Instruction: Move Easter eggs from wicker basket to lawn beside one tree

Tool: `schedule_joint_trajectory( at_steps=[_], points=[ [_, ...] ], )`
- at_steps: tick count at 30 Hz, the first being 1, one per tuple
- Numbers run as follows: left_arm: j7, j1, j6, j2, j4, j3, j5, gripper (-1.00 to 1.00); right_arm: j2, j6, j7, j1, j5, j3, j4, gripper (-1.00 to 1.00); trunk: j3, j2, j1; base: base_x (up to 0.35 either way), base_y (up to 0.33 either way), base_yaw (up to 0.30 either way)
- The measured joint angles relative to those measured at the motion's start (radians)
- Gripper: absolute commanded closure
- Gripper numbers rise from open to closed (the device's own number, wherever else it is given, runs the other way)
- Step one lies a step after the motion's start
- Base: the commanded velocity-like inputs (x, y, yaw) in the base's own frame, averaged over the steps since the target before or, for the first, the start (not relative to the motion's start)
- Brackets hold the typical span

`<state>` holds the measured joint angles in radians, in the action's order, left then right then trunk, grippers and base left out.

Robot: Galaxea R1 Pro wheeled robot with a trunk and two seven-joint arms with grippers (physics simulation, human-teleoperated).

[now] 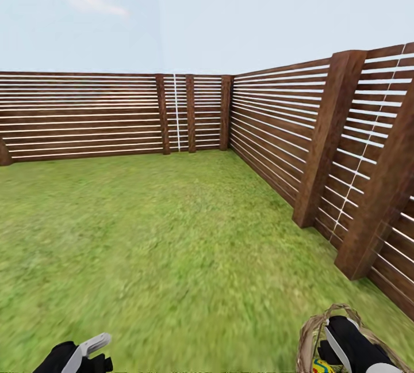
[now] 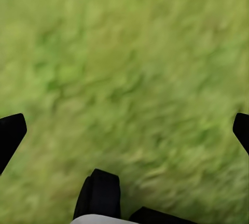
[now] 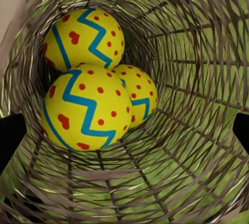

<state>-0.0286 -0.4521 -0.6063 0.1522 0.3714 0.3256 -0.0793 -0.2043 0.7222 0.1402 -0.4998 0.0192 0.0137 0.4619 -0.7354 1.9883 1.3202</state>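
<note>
Three Easter eggs (image 3: 88,107) lie together at the bottom of the wicker basket (image 3: 197,79), yellow with blue zigzags and red dots. In the right wrist view the nearest egg sits on top, a second (image 3: 83,37) touches it from behind, and a third (image 3: 139,92) is half hidden between them against the wall. Green grass shows through the open weave all round.

In the head view the basket (image 1: 310,332) stands on the lawn (image 1: 161,235) at the near right, only its rim and a sliver of one egg (image 1: 323,366) showing. The right gripper (image 1: 339,341) is at the basket's mouth, its dark body reaching over the rim. Its fingertips (image 3: 10,136) sit at the two edges of the wrist picture, spread wide, well clear of the eggs and holding nothing.

The left gripper (image 1: 86,350) hangs at the near left over bare grass. Its fingertips (image 2: 10,133) are likewise spread apart with nothing between them but blurred lawn (image 2: 129,79).

Beyond, the grass runs to a brown slatted wooden fence (image 1: 276,131), which crosses the far side and comes back along the right, with thick posts (image 1: 328,137) close to the basket's side. Pale sky lies above it.
</note>
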Motion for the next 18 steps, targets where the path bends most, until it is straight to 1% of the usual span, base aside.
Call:
schedule_joint_trajectory(
  at_steps=[5, 18],
  points=[
    [0.0, 0.0, 0.0, -0.008, 0.0, 0.0, 0.0, -1.0, 0.0, 0.0, 0.001, 0.0, 0.0, 0.0, 0.0, -1.0, -0.016, 0.035, 0.019, 0.0, 0.0, 0.0],
    [0.001, 0.0, 0.0, -0.011, 0.0, 0.0, 0.0, -1.0, 0.002, 0.0, 0.001, 0.0, 0.002, -0.001, 0.0, -1.0, -0.056, 0.126, 0.069, 0.0, 0.0, 0.0]
  ],
)
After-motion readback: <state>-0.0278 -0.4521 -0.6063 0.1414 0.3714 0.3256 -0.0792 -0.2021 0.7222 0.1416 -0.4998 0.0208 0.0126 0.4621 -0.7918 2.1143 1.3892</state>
